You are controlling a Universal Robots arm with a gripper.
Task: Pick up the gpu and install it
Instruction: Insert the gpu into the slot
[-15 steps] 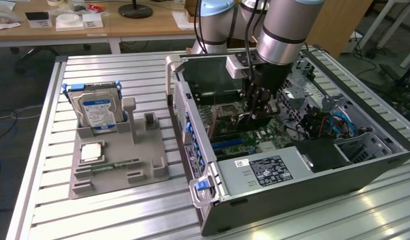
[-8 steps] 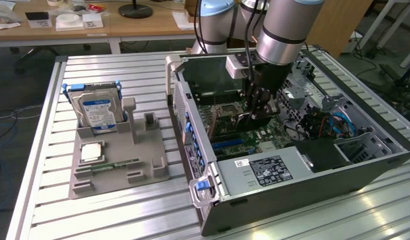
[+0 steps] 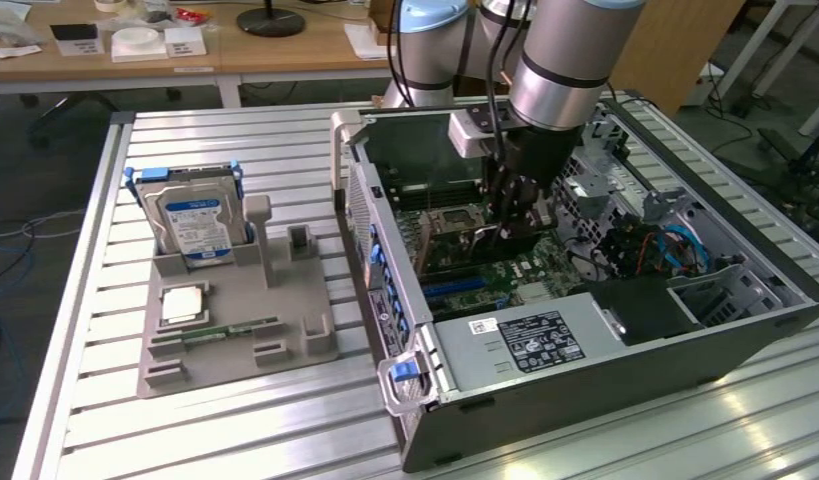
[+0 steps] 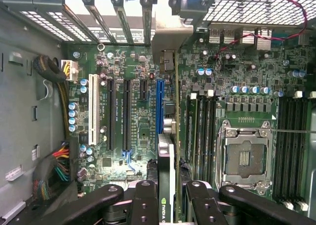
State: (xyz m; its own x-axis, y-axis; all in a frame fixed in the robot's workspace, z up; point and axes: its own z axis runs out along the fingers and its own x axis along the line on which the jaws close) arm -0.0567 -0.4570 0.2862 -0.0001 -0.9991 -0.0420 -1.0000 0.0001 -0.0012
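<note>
Clamping gpu edge-on, end effector inside case; blue slot, memory slots alongside.

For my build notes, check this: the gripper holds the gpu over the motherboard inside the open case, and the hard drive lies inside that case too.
Wrong about the hard drive: the exterior view shows it standing in the grey holder, outside the case, toward that view's left. The rest holds: the gripper holds the gpu over the motherboard inside the open case.
</note>
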